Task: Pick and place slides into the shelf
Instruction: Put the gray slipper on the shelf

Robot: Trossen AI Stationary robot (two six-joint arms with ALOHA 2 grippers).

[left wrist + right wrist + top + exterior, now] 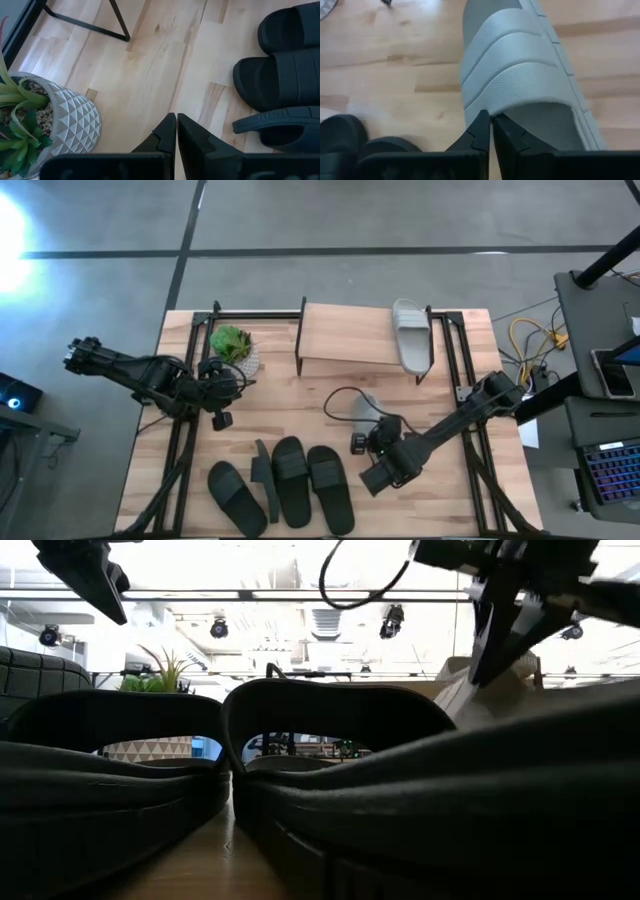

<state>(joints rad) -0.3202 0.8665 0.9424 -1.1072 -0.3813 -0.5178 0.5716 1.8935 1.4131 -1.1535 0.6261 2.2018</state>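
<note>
While one grey slide (411,335) lies on the shelf (345,338), the right gripper (491,131) seems pinched on a second grey slide (520,75) mid-table; four black slides (290,480) wait near the front edge.

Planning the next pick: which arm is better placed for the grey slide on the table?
Right. The right gripper points at the grey slide, close to it; the left gripper is over by the plant pot.
</note>
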